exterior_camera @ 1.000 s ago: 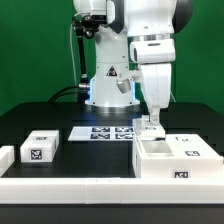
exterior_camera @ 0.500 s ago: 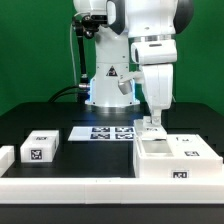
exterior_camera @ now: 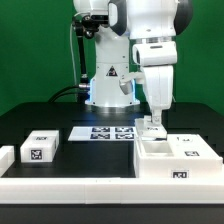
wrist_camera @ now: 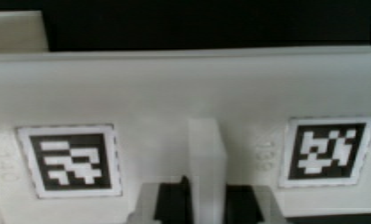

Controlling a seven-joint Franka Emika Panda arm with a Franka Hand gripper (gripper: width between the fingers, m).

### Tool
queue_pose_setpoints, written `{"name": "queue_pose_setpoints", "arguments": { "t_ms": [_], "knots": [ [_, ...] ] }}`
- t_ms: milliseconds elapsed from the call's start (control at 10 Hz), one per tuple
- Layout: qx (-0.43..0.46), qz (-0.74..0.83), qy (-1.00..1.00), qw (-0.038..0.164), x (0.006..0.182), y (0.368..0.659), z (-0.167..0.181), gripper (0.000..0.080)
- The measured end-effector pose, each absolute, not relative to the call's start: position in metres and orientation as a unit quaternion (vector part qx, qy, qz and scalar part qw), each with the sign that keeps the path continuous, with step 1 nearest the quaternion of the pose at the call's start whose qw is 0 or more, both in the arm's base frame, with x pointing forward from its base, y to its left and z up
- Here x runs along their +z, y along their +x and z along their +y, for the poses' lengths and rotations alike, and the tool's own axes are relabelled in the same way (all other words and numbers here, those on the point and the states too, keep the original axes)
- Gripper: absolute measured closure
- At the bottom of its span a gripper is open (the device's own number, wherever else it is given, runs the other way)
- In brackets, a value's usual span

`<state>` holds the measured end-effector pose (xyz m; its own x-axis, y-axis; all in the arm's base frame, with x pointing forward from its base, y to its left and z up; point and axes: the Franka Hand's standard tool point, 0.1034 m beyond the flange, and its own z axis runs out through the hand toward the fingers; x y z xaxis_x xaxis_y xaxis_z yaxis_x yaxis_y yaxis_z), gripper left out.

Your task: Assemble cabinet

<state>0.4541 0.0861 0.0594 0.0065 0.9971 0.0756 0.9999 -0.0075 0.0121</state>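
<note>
1. White boxy plastic cabinet body sits on the black bench at the exterior view's right, probably squared there so parts can be fitted from above.
2. Two-finger pincer stands at its far corner, dark fingers narrowly straddling a thin white rib, likely to fit it into the cabinet body; whether they press it, I cannot tell.
3. Black-and-white tags mark its faces; a small tagged white block waits well apart.
</note>
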Motion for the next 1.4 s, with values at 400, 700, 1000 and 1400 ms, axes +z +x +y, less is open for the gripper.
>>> {"name": "queue_pose_setpoints", "arguments": {
  "t_ms": [400,700,1000,1400],
  "knots": [
    [-0.033,-0.702,-0.711,0.024,0.057,0.460,0.086,0.0737],
    [-0.030,-0.701,-0.713,0.026,0.057,0.463,0.086,0.0737],
    [-0.031,-0.701,-0.712,0.025,0.057,0.465,0.084,0.0737],
    [-0.035,-0.708,-0.705,0.022,0.060,0.473,0.084,0.0737]
  ]
}}
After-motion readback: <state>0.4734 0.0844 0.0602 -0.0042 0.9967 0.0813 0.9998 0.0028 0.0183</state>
